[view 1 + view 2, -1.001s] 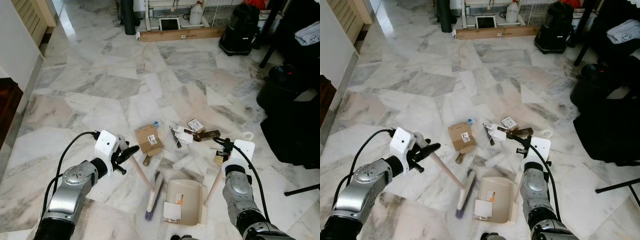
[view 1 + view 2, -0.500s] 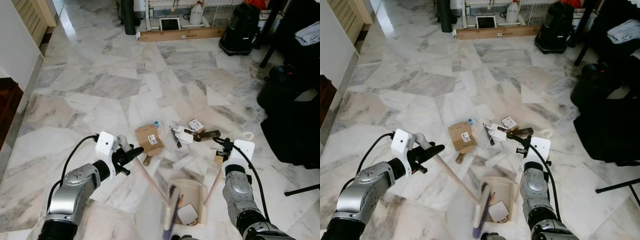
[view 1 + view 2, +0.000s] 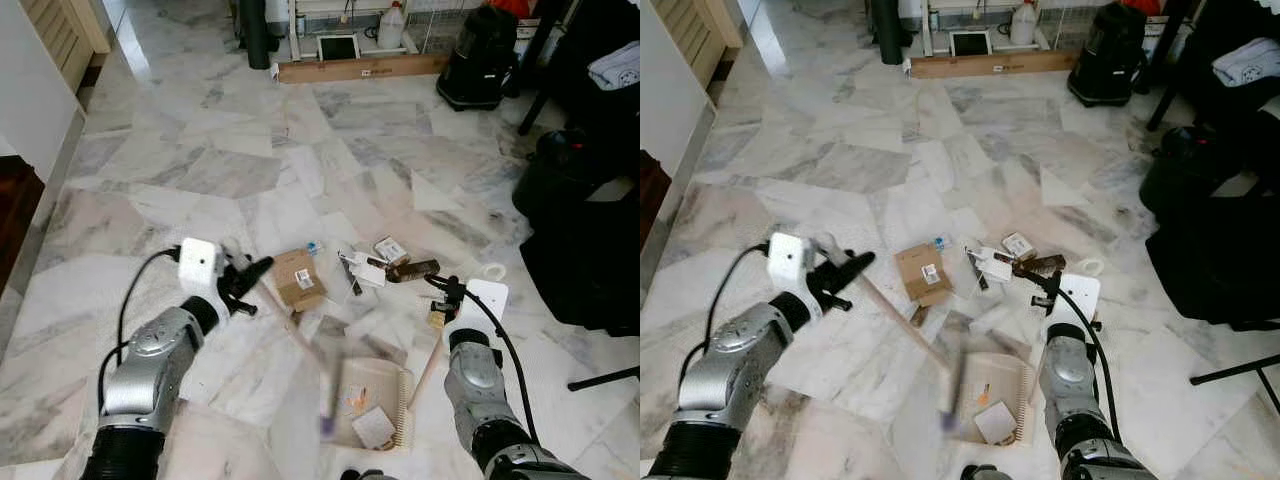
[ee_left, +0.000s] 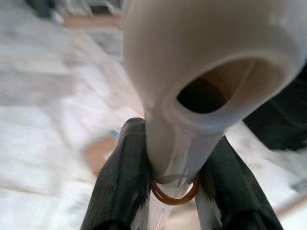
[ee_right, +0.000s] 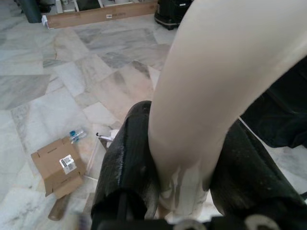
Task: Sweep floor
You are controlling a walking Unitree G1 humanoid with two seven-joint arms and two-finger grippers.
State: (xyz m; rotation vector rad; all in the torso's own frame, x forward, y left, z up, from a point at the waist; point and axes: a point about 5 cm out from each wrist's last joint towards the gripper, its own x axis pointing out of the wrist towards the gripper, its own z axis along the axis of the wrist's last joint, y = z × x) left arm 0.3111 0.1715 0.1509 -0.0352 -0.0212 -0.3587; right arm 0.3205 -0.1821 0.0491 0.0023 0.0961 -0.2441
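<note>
My left gripper [image 3: 250, 272] is shut on the pale broom handle [image 3: 292, 330], which slants down to the blurred brush head [image 3: 329, 402] at the mouth of the beige dustpan [image 3: 378, 395]. In the pan lie a white card [image 3: 372, 428] and small orange bits. My right gripper [image 3: 445, 293] is shut on the dustpan handle [image 3: 427, 372]. In the left wrist view the black fingers [image 4: 122, 182] clamp the broom handle [image 4: 206, 62]. In the right wrist view the fingers [image 5: 127, 163] clamp the dustpan handle [image 5: 225, 67]. Litter lies beyond the pan: a flattened cardboard box [image 3: 298, 278], paper scraps [image 3: 365, 271] and a brown wrapper [image 3: 416, 269].
A black vacuum cleaner [image 3: 480, 55], a long cardboard box [image 3: 362, 68] and a white jug [image 3: 392, 28] stand at the far end. Black bags and furniture [image 3: 580, 240] crowd the right side. A wall and dark wood [image 3: 15, 215] line the left. A white ring [image 3: 494, 271] lies near the bags.
The broom head swept right from beside the dustpan to its mouth, pushing the white card deeper into the pan. My left gripper has moved forward and left. The right gripper held still.
</note>
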